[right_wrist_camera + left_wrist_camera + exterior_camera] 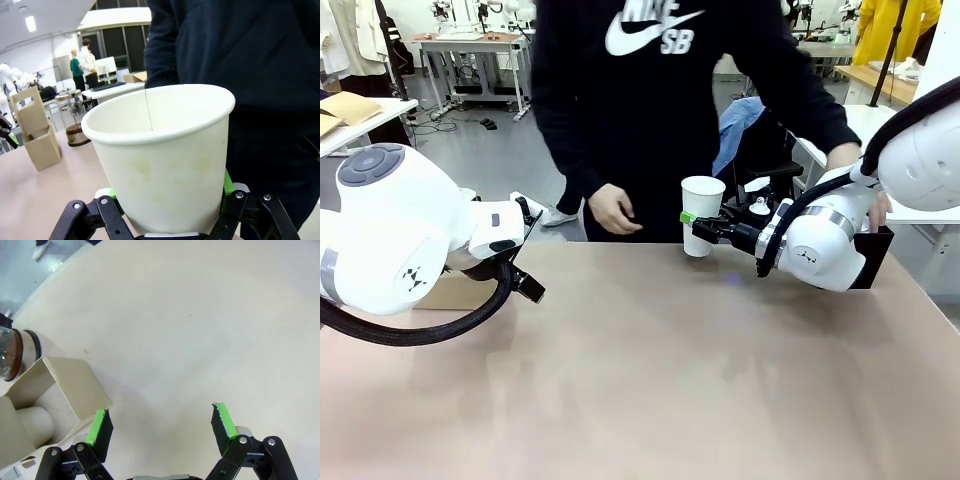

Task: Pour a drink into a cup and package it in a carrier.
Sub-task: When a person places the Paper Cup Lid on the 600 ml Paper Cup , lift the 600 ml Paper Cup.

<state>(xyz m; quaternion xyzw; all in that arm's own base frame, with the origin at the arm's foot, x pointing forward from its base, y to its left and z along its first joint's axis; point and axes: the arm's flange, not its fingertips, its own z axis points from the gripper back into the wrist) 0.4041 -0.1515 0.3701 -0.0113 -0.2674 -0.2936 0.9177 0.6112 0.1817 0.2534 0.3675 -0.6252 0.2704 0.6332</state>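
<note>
**Front view: right gripper clamped on the white cup at the far edge of the surface**

In the front view the right gripper [699,226] reaches in from the right and is closed on the lower half of the cup [702,198]. The cup stands upright, without a lid, at the far edge of the surface [650,380], just in front of the person [660,90] in a dark top. Whether its base touches the surface I cannot tell. One hand [612,212] of the person hangs to the left of the cup, apart from it. A black box [877,252] shows behind the right arm.

The right wrist view shows the cup [165,160] close up, with green pads [227,182] pressed against its sides. Farther off on the left of that view, the brown carrier [36,131] stands with its handle tab upright. Just beside it is the glass jug [71,117], with the dark drink [75,133] low inside.

The left gripper [530,250] hangs at the left side of the surface with its jaws spread wide and nothing between them. In the left wrist view it [161,424] is over bare surface, the carrier [65,387] is close by its one finger, and the jug [15,350] is beyond that.
</note>
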